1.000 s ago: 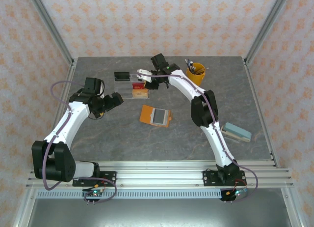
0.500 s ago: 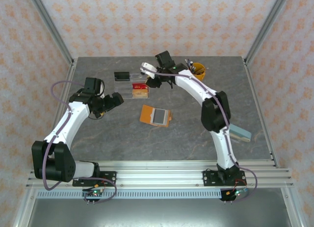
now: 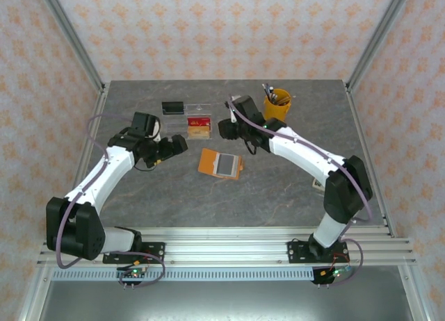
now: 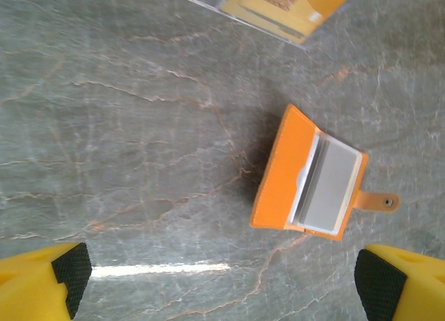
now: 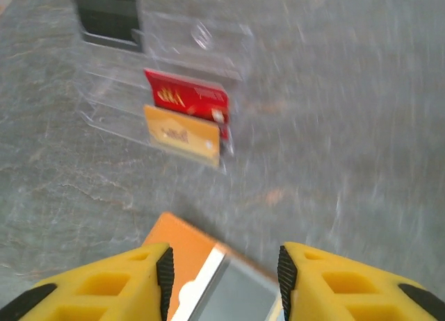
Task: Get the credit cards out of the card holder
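The holder lies open and flat in the middle of the table, its grey panel facing up and its tab sticking out to one side. A pale edge shows beside the panel. It may be a card left in a pocket, but I can't tell. A red card and an orange card sit in the clear tray just beyond it. The left gripper hangs beside the holder, spread wide with nothing in it. The right gripper is over the holder's far edge, jaws parted and empty. The worry, to my eye, is that the holder is light and loose on a smooth top. Tug at a card without pinning it and the whole thing would likely slide or fold shut. Both grippers are close over one small target, so they could knock each other. A backward swing of the right one could clip the tray and spill it. There is open table on the near side of the holder and to both flanks, and the cup stands well apart at the back.
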You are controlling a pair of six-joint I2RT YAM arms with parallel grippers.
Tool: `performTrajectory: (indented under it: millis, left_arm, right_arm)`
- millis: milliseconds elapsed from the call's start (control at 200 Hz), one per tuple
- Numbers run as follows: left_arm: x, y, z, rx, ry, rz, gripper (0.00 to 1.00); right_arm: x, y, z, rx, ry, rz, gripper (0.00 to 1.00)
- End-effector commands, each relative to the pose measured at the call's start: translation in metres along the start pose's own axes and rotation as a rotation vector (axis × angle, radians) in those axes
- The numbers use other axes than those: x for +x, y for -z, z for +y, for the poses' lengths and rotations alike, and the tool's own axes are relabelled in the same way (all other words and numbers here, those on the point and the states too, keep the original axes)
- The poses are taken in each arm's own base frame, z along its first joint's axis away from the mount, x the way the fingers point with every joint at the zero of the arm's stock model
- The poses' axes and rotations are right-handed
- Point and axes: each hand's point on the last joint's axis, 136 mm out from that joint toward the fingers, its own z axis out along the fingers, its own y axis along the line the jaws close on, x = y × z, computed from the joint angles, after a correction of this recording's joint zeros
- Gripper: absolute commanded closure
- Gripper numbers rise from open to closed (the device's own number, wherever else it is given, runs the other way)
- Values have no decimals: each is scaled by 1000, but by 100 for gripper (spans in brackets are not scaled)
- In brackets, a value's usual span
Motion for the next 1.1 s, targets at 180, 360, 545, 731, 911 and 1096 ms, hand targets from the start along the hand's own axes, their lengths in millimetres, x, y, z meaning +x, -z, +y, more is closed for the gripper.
performTrajectory:
  millis: [180, 360, 545, 731, 911, 1096]
  left_arm:
    - [3, -36, -41, 70, -55, 53, 7]
    - [4, -61, -61, 90, -75, 89, 12]
    - [5, -87, -78, 100, -76, 120, 32]
    - [5, -106, -68, 9, -87, 122, 47]
    - [14, -121, -53, -34, -76, 159, 60]
    - [21, -129, -41, -74, -73, 186, 69]
  right_arm:
    - [93, -31, -6, 4, -535, 236, 59]
    - [120, -46, -21, 88, -616, 281, 67]
    - [131, -61, -22, 119, -654, 323, 71]
    - [138, -73, -26, 157, -662, 346, 72]
    - [141, -79, -27, 167, -651, 363, 73]
    - [146, -78, -34, 211, -635, 379, 73]
